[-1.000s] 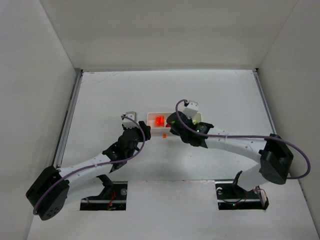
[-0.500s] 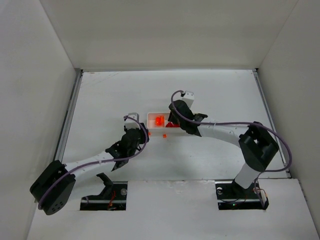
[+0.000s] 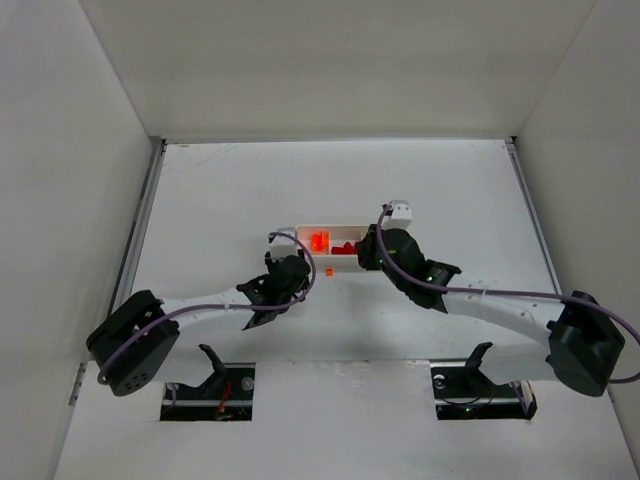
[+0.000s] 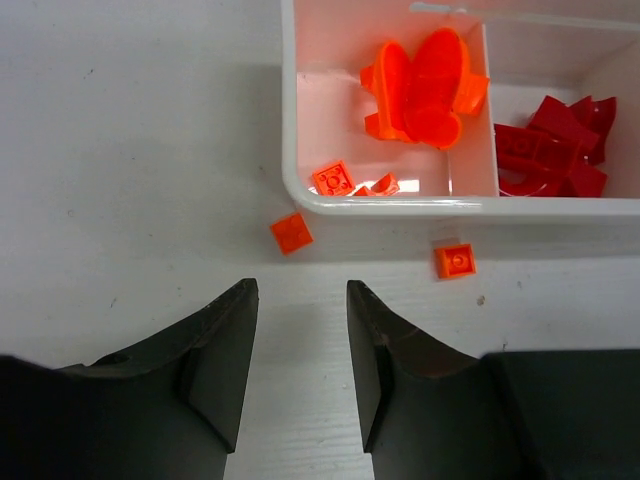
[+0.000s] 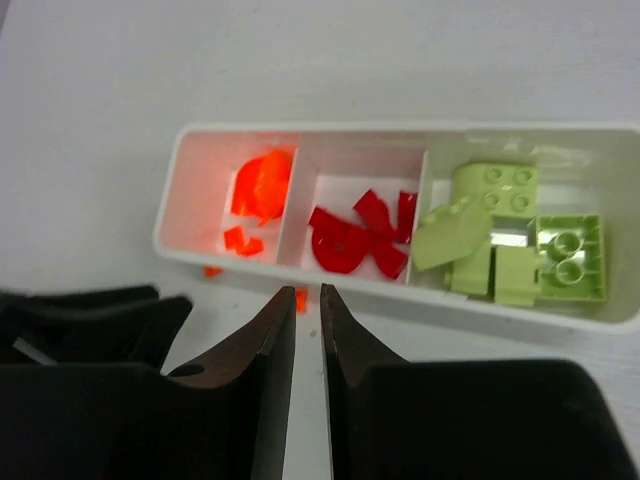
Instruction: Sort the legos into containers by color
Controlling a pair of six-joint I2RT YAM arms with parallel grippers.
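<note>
Lying just ahead of parted left tool [image 4: 300, 300], two orange legos [image 4: 292, 233], beside tray [image 4: 400, 207]

Left arm [image 3: 200, 318] and right arm [image 3: 500, 304] — white links, black joints — each trail a purple cable [image 3: 510, 292]; fingers [image 4: 215, 350] black, wedge-shaped.

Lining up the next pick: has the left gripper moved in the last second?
Yes. In the top view the left gripper has shifted right, closer to the left end of the tray.
</note>
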